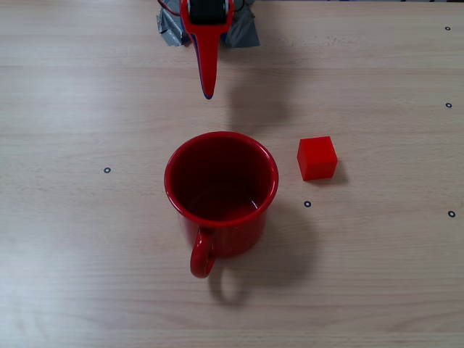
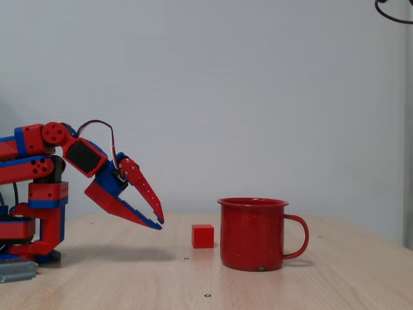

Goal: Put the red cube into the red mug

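- My gripper (image 2: 159, 223) hangs above the table (image 1: 72, 275), tips pointing down toward the mug (image 1: 221, 192). Its fingers are almost together at the tips, with nothing between them.
- The cube (image 1: 317, 158) lies on the table just beside the mug, to its right in the overhead fixed view, not touching it.
- The mug stands upright, empty, with its handle (image 1: 201, 254) pointing away from my arm (image 2: 39, 161).

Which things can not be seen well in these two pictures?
- Arm base: cut off by the top edge in a fixed view and by the left edge in the other.
- Red cube: its right side is close to the red mug outline in the side view.
- Hand: fingertips nearly together; any gap is too small to tell.
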Robot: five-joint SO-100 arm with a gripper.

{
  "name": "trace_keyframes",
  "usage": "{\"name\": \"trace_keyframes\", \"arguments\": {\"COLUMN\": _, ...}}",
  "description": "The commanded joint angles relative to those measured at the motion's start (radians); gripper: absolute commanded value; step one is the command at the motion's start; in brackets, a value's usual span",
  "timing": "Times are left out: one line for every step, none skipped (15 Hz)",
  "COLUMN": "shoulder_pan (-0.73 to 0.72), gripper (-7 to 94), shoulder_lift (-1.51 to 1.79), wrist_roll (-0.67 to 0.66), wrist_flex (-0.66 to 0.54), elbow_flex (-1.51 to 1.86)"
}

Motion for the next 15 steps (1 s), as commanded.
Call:
{"name": "trace_keyframes", "arguments": {"shoulder_pan": -0.015, "gripper": 0, "shoulder_lift": 0.057, "wrist_roll": -0.026, "wrist_flex": -0.011, "elbow_flex": 0.058}}
{"name": "trace_keyframes", "arguments": {"shoulder_pan": -0.018, "gripper": 0, "shoulder_lift": 0.057, "wrist_roll": -0.029, "wrist_flex": -0.009, "elbow_flex": 0.058}}
{"name": "trace_keyframes", "arguments": {"shoulder_pan": -0.025, "gripper": 0, "shoulder_lift": 0.057, "wrist_roll": -0.021, "wrist_flex": -0.006, "elbow_flex": 0.057}}
{"name": "trace_keyframes", "arguments": {"shoulder_pan": -0.043, "gripper": 0, "shoulder_lift": 0.055, "wrist_roll": -0.015, "wrist_flex": -0.006, "elbow_flex": 0.048}}
{"name": "trace_keyframes", "arguments": {"shoulder_pan": -0.057, "gripper": 0, "shoulder_lift": 0.031, "wrist_roll": -0.018, "wrist_flex": -0.002, "elbow_flex": 0.017}}
{"name": "trace_keyframes", "arguments": {"shoulder_pan": -0.067, "gripper": 0, "shoulder_lift": -0.012, "wrist_roll": -0.029, "wrist_flex": 0.002, "elbow_flex": -0.035}}
{"name": "trace_keyframes", "arguments": {"shoulder_pan": -0.072, "gripper": 0, "shoulder_lift": -0.072, "wrist_roll": -0.041, "wrist_flex": 0.008, "elbow_flex": -0.104}}
{"name": "trace_keyframes", "arguments": {"shoulder_pan": -0.078, "gripper": 0, "shoulder_lift": -0.144, "wrist_roll": -0.048, "wrist_flex": 0.011, "elbow_flex": -0.187}}
{"name": "trace_keyframes", "arguments": {"shoulder_pan": -0.089, "gripper": 0, "shoulder_lift": -0.222, "wrist_roll": -0.072, "wrist_flex": 0.018, "elbow_flex": -0.276}}
{"name": "trace_keyframes", "arguments": {"shoulder_pan": -0.098, "gripper": 0, "shoulder_lift": -0.305, "wrist_roll": -0.08, "wrist_flex": 0.023, "elbow_flex": -0.368}}
{"name": "trace_keyframes", "arguments": {"shoulder_pan": -0.11, "gripper": 0, "shoulder_lift": -0.377, "wrist_roll": -0.084, "wrist_flex": 0.025, "elbow_flex": -0.454}}
{"name": "trace_keyframes", "arguments": {"shoulder_pan": -0.124, "gripper": 0, "shoulder_lift": -0.434, "wrist_roll": -0.087, "wrist_flex": 0.026, "elbow_flex": -0.528}}
{"name": "trace_keyframes", "arguments": {"shoulder_pan": -0.146, "gripper": 0, "shoulder_lift": -0.485, "wrist_roll": -0.087, "wrist_flex": 0.029, "elbow_flex": -0.6}}
{"name": "trace_keyframes", "arguments": {"shoulder_pan": -0.178, "gripper": 0, "shoulder_lift": -0.546, "wrist_roll": -0.084, "wrist_flex": 0.051, "elbow_flex": -0.69}}
{"name": "trace_keyframes", "arguments": {"shoulder_pan": -0.221, "gripper": 0, "shoulder_lift": -0.617, "wrist_roll": -0.078, "wrist_flex": 0.091, "elbow_flex": -0.796}}
